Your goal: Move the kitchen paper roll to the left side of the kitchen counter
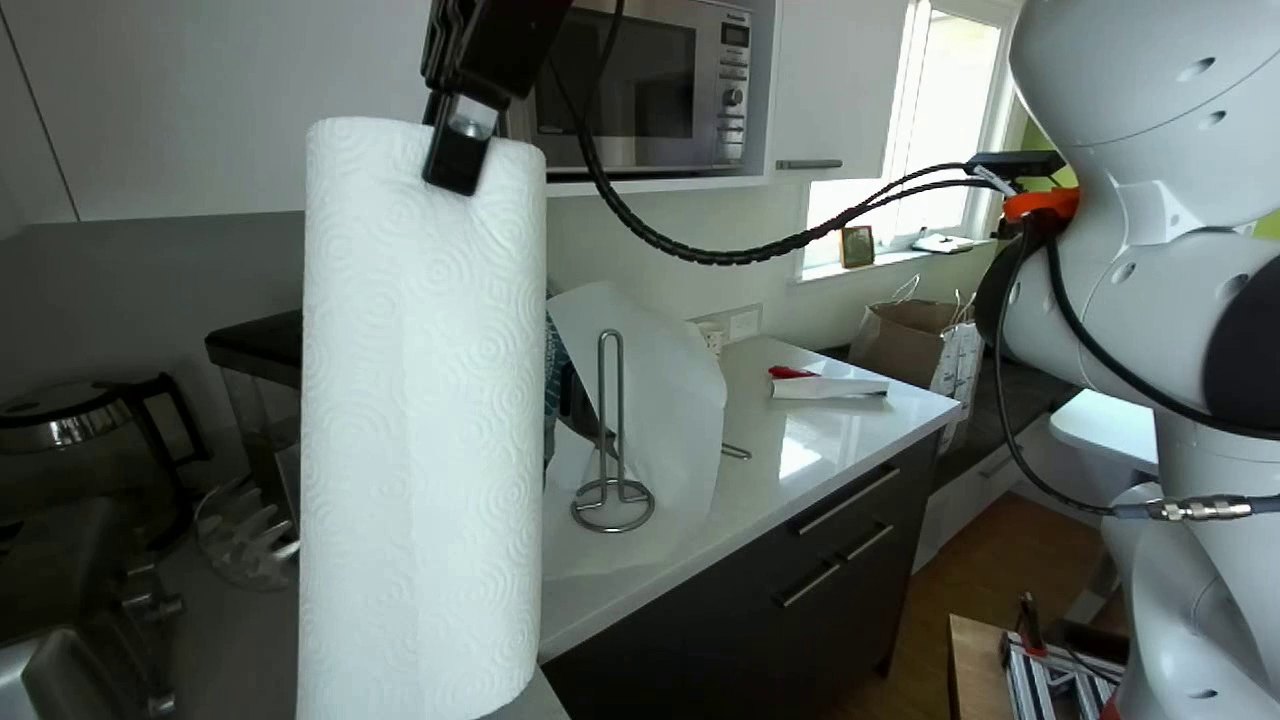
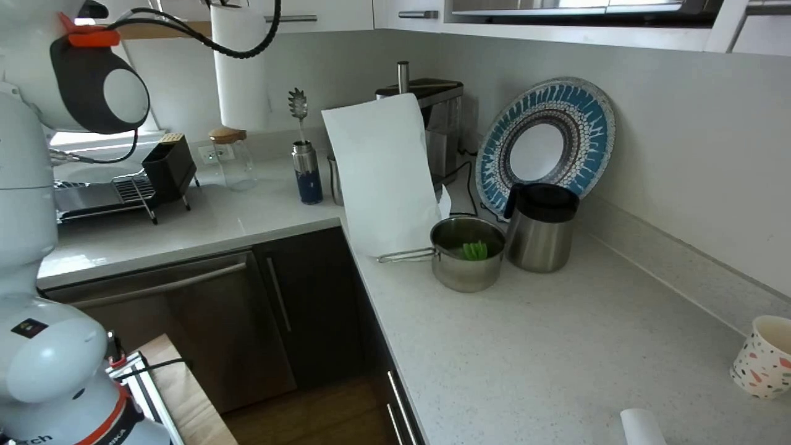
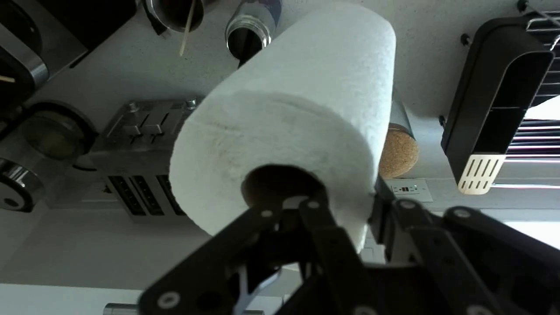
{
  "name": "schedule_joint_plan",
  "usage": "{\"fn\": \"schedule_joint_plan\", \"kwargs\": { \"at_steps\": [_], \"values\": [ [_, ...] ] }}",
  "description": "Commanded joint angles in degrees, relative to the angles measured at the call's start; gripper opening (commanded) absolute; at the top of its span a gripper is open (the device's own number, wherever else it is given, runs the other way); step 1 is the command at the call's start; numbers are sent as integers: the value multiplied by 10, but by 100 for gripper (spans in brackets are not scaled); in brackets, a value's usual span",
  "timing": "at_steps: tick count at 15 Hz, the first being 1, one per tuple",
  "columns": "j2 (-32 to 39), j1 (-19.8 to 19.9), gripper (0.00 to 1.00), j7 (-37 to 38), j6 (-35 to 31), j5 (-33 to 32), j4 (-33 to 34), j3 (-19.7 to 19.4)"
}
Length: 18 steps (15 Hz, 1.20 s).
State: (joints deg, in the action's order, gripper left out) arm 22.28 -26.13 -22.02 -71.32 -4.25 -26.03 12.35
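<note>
Hanging above the kitchen counter [image 2: 556, 346], the kitchen paper roll [image 1: 420, 400] was nearly upright, its lower end well apart from the surface below. The step in hand, I judged, was the carry, with the setting-down not yet done. The next move called for bringing the roll over a bare patch on the left, then lowering it straight and slowly until its base sat flat, before any letting go. The gripper [image 3: 343, 203] was clamped on the roll's wall, one finger in the hollow core, one pressed against the outside, where the paper dented. Deep shadow blurred the inner fingertip in the wrist view, so I could not tell how far it reached.

The counter was pale, smooth and glossy, above flat dark cabinet fronts [image 1: 720, 640]. The roll was a tall white cylinder, soft-looking, embossed with swirls. Smaller came the wire stand [image 1: 619, 430], two slim shiny uprights joined in a loop on a ring base; then the flask [image 2: 307, 172], a brushed-steel tube with a blue lower half; and last the round cork lid [image 3: 398, 151], brown and grainy.
</note>
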Motion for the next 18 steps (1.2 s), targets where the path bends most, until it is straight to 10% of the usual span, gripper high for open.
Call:
{"fn": "schedule_joint_plan", "kwargs": {
  "at_steps": [1, 3, 4, 18],
  "values": [
    [3, 0, 27, -1, 2, 2, 4, -4],
    [5, 0, 27, -1, 2, 2, 4, -5],
    [5, 0, 7, -1, 2, 2, 4, -5],
    [17, -140, 7, -1, 110, -179, -10, -56]
  ]
}}
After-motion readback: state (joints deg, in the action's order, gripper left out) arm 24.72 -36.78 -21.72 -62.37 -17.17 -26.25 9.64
